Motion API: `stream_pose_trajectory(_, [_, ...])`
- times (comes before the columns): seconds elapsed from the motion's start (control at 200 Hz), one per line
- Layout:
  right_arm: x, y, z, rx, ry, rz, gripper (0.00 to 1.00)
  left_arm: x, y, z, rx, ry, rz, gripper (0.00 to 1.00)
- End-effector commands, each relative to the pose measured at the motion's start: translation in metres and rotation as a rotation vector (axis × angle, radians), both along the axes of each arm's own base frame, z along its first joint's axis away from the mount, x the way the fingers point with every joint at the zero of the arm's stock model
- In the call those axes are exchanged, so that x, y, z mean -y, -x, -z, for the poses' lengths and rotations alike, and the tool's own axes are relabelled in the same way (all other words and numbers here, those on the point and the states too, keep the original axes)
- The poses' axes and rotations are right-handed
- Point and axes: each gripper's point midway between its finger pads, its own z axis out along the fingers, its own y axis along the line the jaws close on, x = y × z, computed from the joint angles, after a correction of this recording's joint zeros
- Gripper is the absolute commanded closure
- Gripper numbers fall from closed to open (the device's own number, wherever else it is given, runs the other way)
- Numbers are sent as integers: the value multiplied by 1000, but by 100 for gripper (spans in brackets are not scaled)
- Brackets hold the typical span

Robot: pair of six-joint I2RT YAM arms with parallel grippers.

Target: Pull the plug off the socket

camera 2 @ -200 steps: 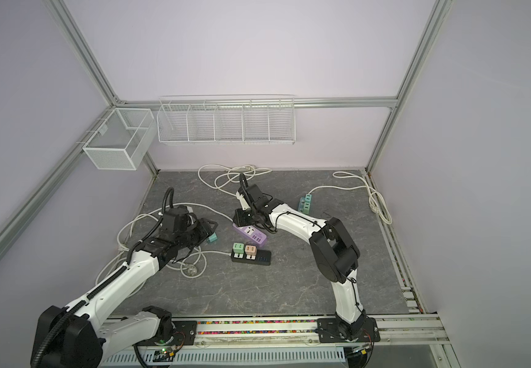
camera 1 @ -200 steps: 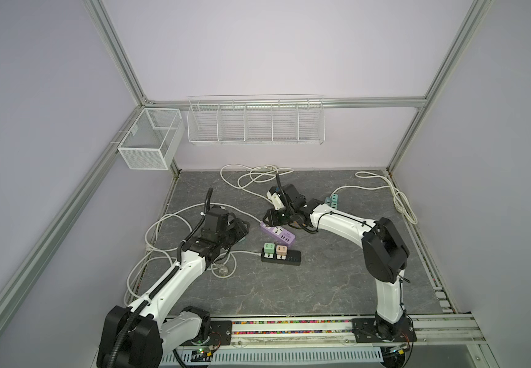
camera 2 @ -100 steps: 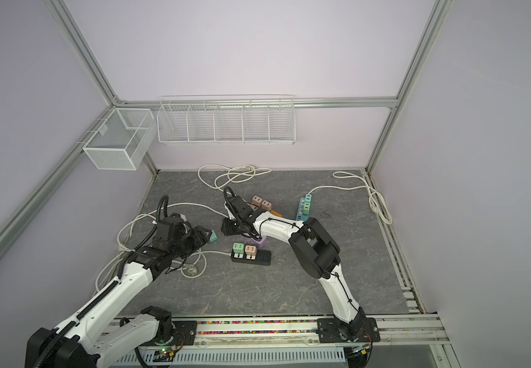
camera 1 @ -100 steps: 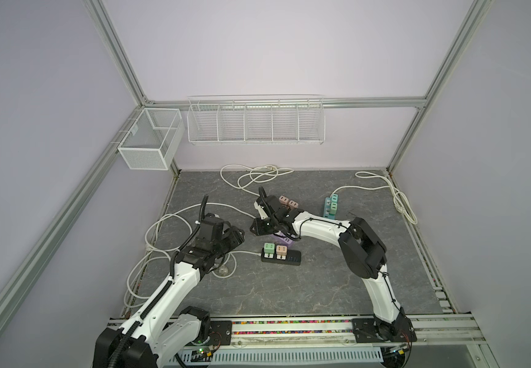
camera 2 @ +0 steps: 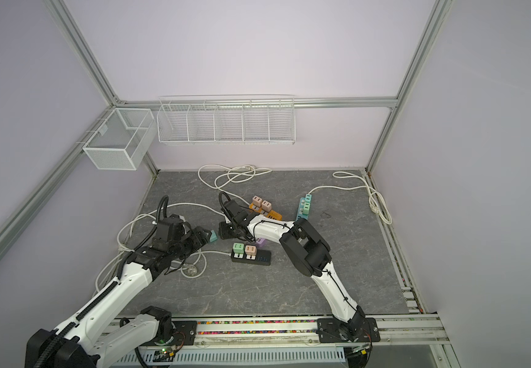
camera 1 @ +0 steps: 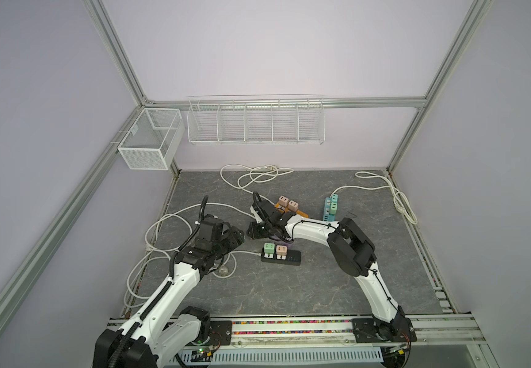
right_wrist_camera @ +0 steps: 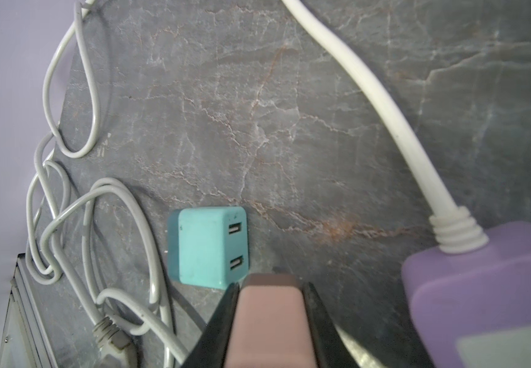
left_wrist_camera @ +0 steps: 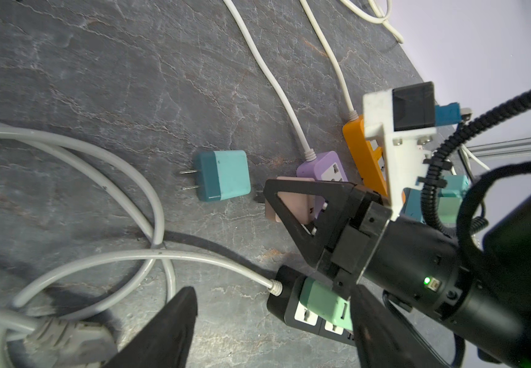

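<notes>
A purple socket strip [right_wrist_camera: 480, 286] lies on the grey table, mostly hidden under my right arm in both top views. My right gripper [right_wrist_camera: 270, 296] is shut on a pink plug [right_wrist_camera: 269, 321], held just off the strip's cord end with table showing between them. In both top views this gripper [camera 1: 254, 231] sits left of centre. A teal plug [left_wrist_camera: 222, 180] lies loose on the table with its prongs bare, right in front of the pink plug. My left gripper [left_wrist_camera: 270, 306] is open with nothing between its fingers, hovering near a black strip [left_wrist_camera: 305, 313].
The black strip [camera 1: 291, 256] carries a green plug [camera 1: 269, 250] and a pink one [camera 1: 281, 251]. An orange strip [camera 1: 301, 212] with two pink plugs and a teal strip [camera 1: 331, 210] lie behind. White and grey cords [camera 1: 162, 229] loop at the left and back.
My right arm has swung left over the purple strip, carrying the pink plug. My left gripper has opened wider and drawn back; the teal plug lies free on the table.
</notes>
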Motion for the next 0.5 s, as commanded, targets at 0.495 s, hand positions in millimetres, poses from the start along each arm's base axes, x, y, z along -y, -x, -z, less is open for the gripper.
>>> stream_pose_trajectory(0.495, [5, -2, -16, 60, 22, 8, 46, -4, 3, 12, -31, -2, -25, 22])
